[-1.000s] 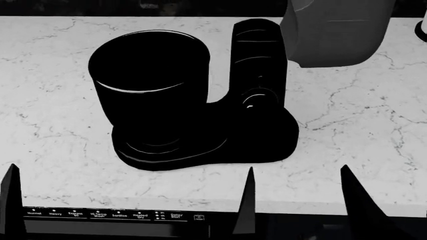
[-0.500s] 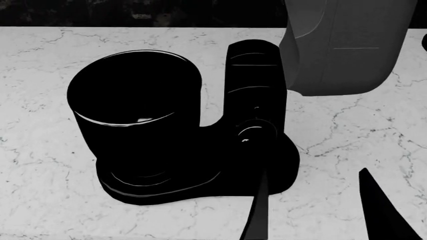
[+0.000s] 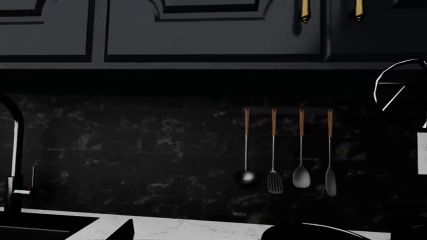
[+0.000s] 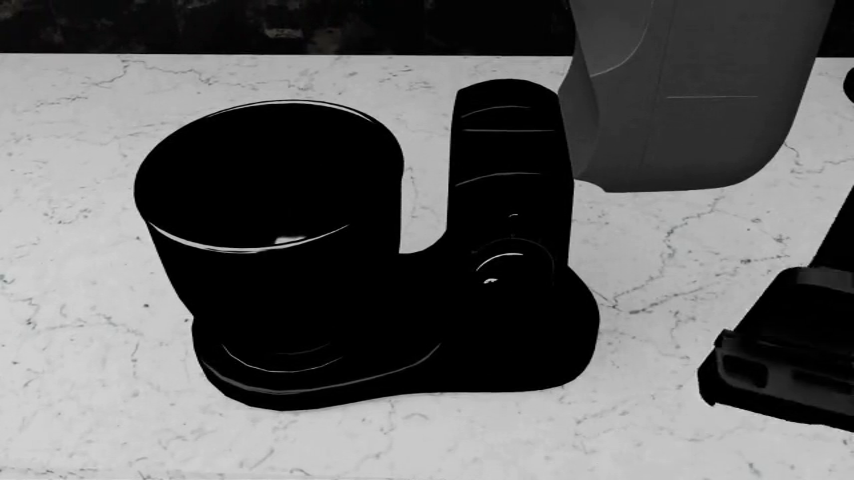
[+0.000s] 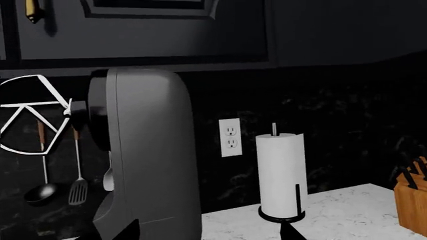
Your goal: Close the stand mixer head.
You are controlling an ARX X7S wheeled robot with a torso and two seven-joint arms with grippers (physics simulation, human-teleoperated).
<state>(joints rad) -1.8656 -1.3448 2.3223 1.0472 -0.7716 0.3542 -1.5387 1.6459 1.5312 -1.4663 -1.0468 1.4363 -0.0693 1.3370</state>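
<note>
The stand mixer head (image 4: 694,90) is a matte grey rounded block, tilted up and back at the top right, away from the black bowl (image 4: 267,230). The black column (image 4: 514,160) with a round knob (image 4: 505,268) stands between them. In the right wrist view the head (image 5: 150,150) stands upright close in front, with the wire whisk (image 5: 30,115) on its underside. My right gripper (image 5: 208,234) is open and empty, one fingertip (image 5: 127,230) before the head. My left gripper (image 3: 207,236) is open, facing the backsplash above the bowl's rim (image 3: 313,231).
My right arm's black wrist (image 4: 787,350) hangs over the marble counter (image 4: 80,380) at the right. A paper towel roll (image 5: 280,175), a wall outlet (image 5: 230,137) and a knife block (image 5: 410,197) are right of the mixer. Hanging utensils (image 3: 287,150) and a faucet (image 3: 13,150) show behind.
The head view first shifted closer over the mixer. My right gripper's fingertips have left the bottom of that view, and the right wrist now shows at the lower right. The mixer head has not moved.
</note>
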